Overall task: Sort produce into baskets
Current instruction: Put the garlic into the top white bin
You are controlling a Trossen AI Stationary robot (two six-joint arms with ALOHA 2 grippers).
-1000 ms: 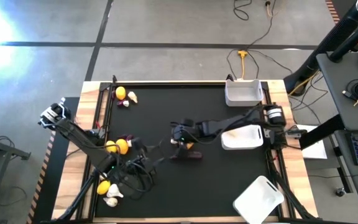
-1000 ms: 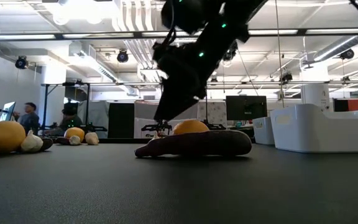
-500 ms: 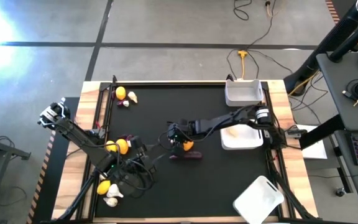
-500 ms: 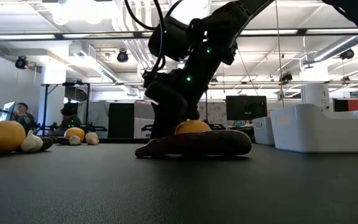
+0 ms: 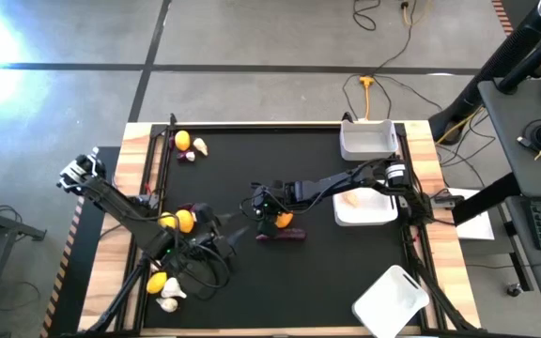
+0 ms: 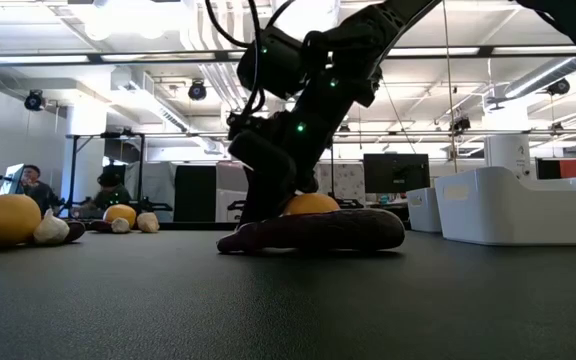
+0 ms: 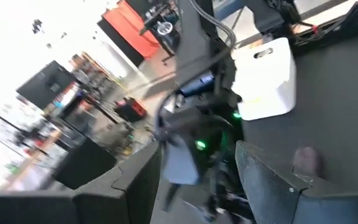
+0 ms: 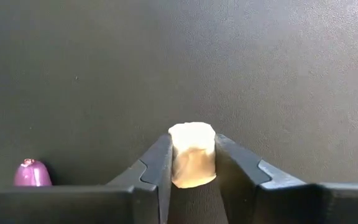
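Change of state: within the last second the right gripper has come down to the table at its centre and its fingers have closed. They are now clamped on a pale garlic bulb, one finger on each side. The bulb still rests on the table, just beside the orange and the eggplant. The small purple bit near it is the eggplant's end. Judgement: the grasp is made, and lift and transfer to a basket remain.

The left gripper waits at 8 o'clock of the centre, fingers apart, holding nothing.

Containers, all on the 3 o'clock side:
- Far basket, at 1 o'clock: no contents visible.
- Middle basket, at 3 o'clock: one pale item near its inner edge, kind not discernible.
- Near basket, at 5 o'clock, skewed: no contents visible.
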